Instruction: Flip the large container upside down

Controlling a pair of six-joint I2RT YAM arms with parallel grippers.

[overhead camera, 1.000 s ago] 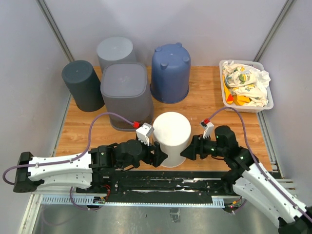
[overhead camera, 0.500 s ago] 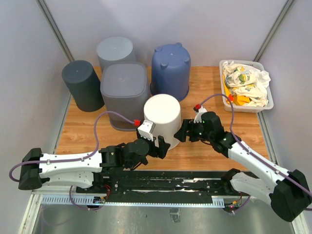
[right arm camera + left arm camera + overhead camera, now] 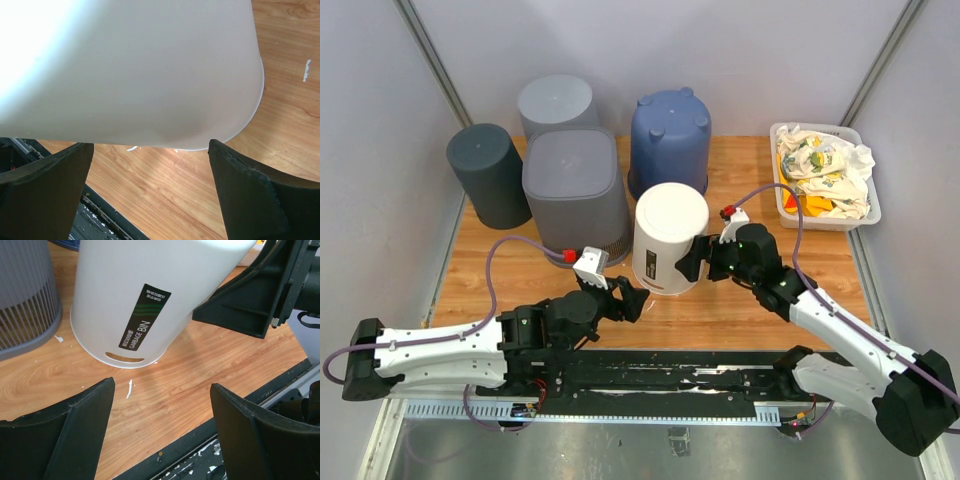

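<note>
Left end effector (image 3: 626, 297) has backed off leftward, fingers apart; right end effector (image 3: 690, 262), also apart, flanks white cylindrical plastic bin (image 3: 669, 235). Seat rim flat before retreating.

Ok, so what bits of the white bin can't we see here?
- Inside of the white bin: every view, its own wall hides it.
- Its top: left wrist view, cut off by the upper edge.
- Small print on the label: left wrist view, too small.
- Whether the right tool touches it: top view, the arm covers the spot.
</note>
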